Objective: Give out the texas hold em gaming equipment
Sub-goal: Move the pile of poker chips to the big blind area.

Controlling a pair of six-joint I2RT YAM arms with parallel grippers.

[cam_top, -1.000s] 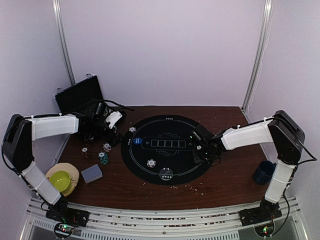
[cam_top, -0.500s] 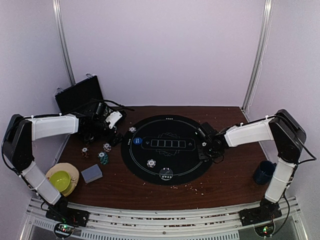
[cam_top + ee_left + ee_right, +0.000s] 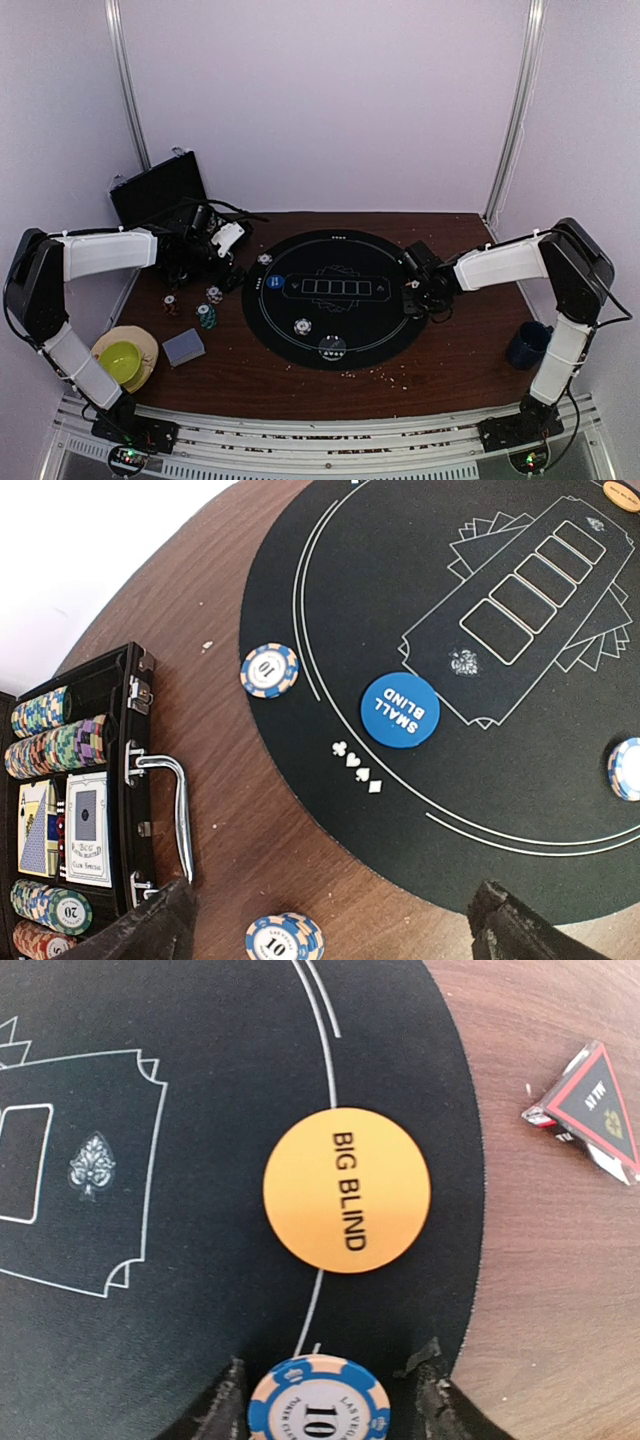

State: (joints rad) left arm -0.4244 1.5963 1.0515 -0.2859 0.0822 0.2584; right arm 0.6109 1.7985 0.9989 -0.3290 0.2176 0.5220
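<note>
In the right wrist view a blue-and-white "10" poker chip lies on the black round mat. It sits between the fingers of my right gripper, which is open with a gap on each side of it. The orange BIG BLIND disc lies just ahead on the mat's rim line. My left gripper is wide open over the wood, with a "10" chip stack below it. Another chip and the blue SMALL BLIND disc lie at the mat's left edge. The grey card deck rests at the front left.
The black hinged case stands open at the left with chip rows and cards inside. A black-and-red triangular tag lies on the wood right of the mat. A dark blue mug is at the right. A yellow-green bowl sits at the front left.
My right gripper has moved right to the mat's right edge and its jaws have widened off the chip. The left arm has not moved.
</note>
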